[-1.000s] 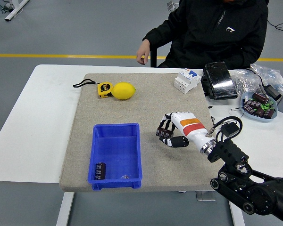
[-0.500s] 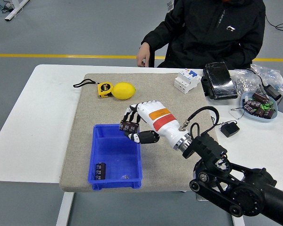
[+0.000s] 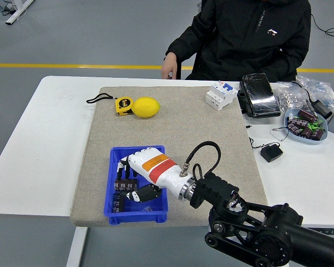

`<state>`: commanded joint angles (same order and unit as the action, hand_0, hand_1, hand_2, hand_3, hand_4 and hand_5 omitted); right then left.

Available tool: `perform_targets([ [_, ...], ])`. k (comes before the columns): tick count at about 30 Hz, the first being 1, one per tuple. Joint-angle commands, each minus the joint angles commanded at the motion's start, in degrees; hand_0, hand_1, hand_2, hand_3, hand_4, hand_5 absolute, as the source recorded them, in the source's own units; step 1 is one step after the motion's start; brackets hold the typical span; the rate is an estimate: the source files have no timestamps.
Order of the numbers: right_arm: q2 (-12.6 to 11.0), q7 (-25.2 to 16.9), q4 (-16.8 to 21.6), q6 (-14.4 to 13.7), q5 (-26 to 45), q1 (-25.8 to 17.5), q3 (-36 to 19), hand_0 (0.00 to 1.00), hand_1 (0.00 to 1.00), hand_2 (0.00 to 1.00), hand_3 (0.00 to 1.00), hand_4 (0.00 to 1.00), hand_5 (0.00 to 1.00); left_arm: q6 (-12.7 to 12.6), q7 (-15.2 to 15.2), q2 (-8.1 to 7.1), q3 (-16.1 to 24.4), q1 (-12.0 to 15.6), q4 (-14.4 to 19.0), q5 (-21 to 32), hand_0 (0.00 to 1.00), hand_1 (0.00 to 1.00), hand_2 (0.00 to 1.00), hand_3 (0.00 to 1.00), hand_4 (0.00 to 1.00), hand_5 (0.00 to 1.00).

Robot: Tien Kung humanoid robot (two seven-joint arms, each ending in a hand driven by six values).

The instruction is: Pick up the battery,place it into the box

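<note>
The blue box stands on the grey mat near the table's front edge. My right hand, white with an orange and red band, reaches from the lower right into the box. Its fingers are curled around a dark cylindrical battery, held low inside the box. A second dark battery lies on the box floor at its near left corner. The left arm is out of sight.
A yellow tape measure and a lemon lie at the mat's far left. A white breaker, a black device, a bowl of batteries and a small black adapter sit at right. A person's hand rests at the far edge.
My right hand has carried the battery leftward from the mat's middle to over the box rim, then down into the box. The person has not moved.
</note>
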<state>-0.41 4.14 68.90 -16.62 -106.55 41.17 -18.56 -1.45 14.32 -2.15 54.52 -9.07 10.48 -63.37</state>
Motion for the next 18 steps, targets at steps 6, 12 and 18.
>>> perform_targets([
  [6, 0.41, 0.45, -0.52, 0.76, 1.32, 0.06, -0.06, 0.564, 0.675, 0.746, 0.955, 0.998, 0.428, -0.04, 0.04, 0.06, 0.7, -0.04, -0.02, -0.85, 0.782, 0.766, 0.782, 0.612, 0.675, 0.606],
  [12, 0.37, 0.33, -0.57, -0.39, 1.12, 0.23, -1.67, 0.566, 0.673, 0.749, 0.952, 0.998, 0.439, -0.12, -0.02, 0.11, 0.85, -0.01, -0.04, -1.02, 0.783, 0.767, 0.782, 0.612, 0.677, 0.607],
  [18, -0.58, 0.09, -0.52, 0.9, 0.29, -0.4, -5.31, 0.551, 0.665, 0.74, 0.936, 0.998, 0.438, -0.22, -0.08, 0.1, 0.52, 0.07, -0.05, -0.48, 0.782, 0.767, 0.782, 0.613, 0.678, 0.607],
])
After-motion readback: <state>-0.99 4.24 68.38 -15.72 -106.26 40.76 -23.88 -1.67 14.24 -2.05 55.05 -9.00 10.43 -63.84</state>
